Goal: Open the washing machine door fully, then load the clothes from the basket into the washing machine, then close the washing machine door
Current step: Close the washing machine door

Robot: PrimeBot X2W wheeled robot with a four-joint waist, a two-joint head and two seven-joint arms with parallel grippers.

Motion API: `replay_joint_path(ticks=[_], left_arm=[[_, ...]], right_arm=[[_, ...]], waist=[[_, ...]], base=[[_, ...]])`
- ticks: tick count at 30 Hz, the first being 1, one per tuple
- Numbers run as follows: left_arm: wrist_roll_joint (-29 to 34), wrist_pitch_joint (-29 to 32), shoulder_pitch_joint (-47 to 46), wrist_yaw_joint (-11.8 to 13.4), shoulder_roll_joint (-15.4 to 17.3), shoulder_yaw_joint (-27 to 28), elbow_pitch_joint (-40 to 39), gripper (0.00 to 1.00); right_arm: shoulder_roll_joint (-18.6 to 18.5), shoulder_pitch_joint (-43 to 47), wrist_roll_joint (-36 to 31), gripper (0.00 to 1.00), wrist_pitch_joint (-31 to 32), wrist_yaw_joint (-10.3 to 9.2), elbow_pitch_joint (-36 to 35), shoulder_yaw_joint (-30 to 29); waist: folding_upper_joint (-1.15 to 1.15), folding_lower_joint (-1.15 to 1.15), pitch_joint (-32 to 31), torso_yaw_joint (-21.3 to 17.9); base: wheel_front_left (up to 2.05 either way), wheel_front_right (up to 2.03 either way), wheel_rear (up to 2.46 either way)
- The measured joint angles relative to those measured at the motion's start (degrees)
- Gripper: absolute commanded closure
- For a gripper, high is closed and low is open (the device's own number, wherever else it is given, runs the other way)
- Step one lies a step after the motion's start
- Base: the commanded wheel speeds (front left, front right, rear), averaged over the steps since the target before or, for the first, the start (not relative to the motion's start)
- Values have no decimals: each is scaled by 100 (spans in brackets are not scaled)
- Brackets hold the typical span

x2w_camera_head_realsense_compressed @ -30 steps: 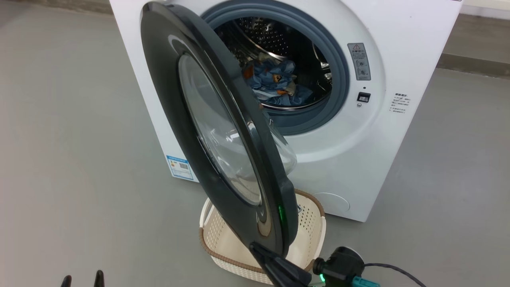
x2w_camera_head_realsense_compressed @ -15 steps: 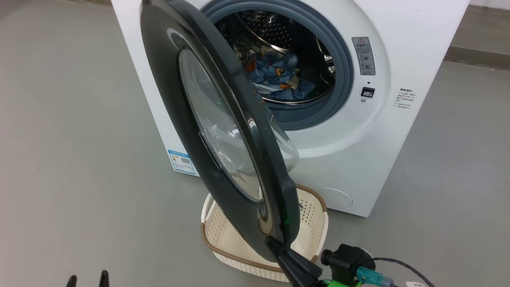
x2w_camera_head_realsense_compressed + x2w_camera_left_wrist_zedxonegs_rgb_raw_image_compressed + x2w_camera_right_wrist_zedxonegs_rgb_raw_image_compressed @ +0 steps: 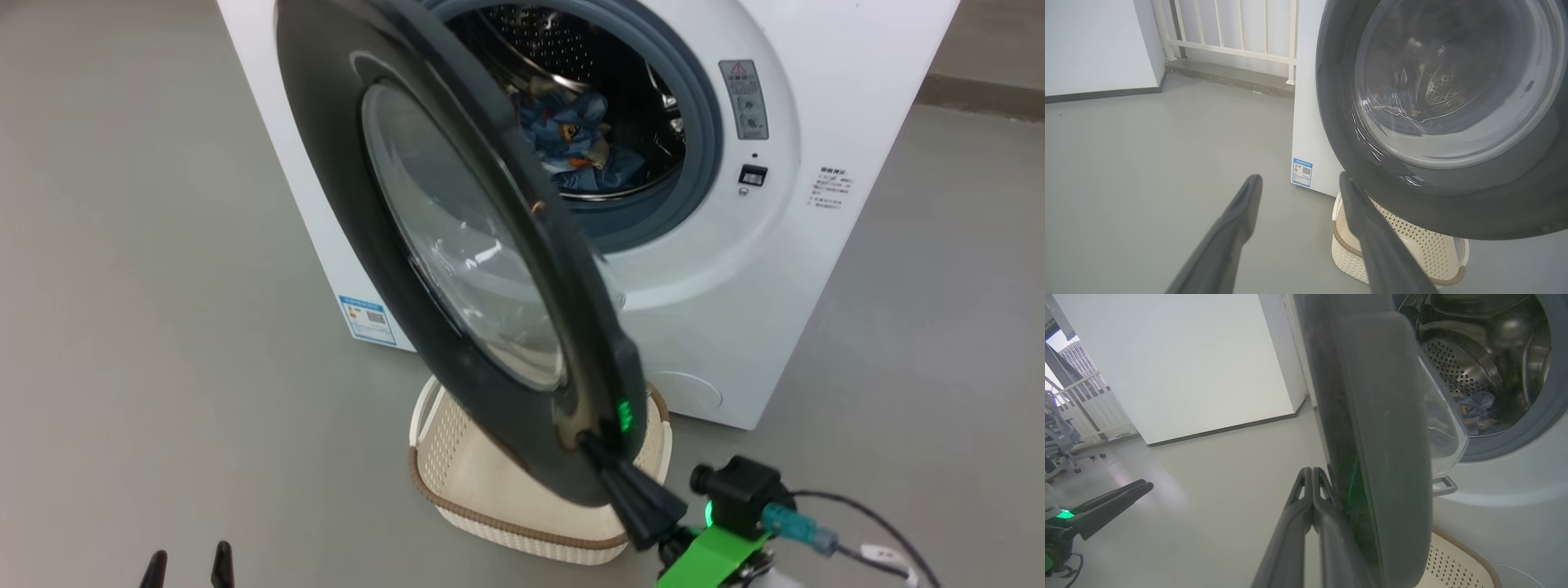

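Note:
The white washing machine [image 3: 816, 269] stands with its door [image 3: 343, 163] swung partly open, its black rim and glass bowl facing me. Blue printed clothes [image 3: 571, 143] lie in the steel drum, and they show again in the right wrist view [image 3: 1478, 410]. Under the door's lower edge sits the cream basket [image 3: 506, 531]; the part that shows holds nothing. My right gripper [image 3: 589, 445] is shut, its tip pressed on the door's outer face near the lower rim [image 3: 1312, 471]. My left gripper [image 3: 1300, 179] hangs open over the floor left of the basket [image 3: 1412, 245], touching nothing.
Grey floor spreads to the left and right of the machine. A blue label sticker [image 3: 1302, 172] marks its lower front corner. A white railing [image 3: 1229, 45] and a wall stand behind. A cable [image 3: 865, 523] trails from my right wrist. An office chair [image 3: 1061, 449] stands far off.
The door has swung toward the machine, and my shut right gripper has moved forward with it against its outer face. The left gripper stays open in place.

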Motion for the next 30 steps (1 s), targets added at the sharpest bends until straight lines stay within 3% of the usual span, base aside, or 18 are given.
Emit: replay_joint_path(ticks=[30], left_arm=[[-98,-15,-1450,0,-260,-712,-307,0]], right_arm=[[-522,-2153,-454,100,-1,0,285,-1947]], waist=[[0,1,1660,-19]], base=[[0,0,0]])
